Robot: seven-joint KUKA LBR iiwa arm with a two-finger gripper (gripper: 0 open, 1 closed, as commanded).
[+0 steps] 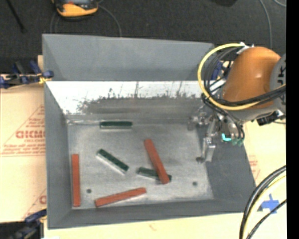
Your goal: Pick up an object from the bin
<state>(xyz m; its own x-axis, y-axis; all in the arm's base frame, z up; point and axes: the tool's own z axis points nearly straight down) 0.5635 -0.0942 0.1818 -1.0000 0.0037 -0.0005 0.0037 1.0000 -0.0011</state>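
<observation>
My claw [203, 156] hangs low over the bare floor of the bin [189, 182], just right of the slanted red bar [156, 161], seemingly empty though I cannot tell its opening, so I judge this the approach, and next I must shift left over that bar.

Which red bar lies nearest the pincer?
The slanted red bar mid-bin, crossing a green bar; the left-wall red bar and front-edge red bar lie farther from the pincer.

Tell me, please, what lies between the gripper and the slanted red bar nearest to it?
Nothing: in the camera view, bare bin floor separates the gripper from the slanted red bar.
</observation>
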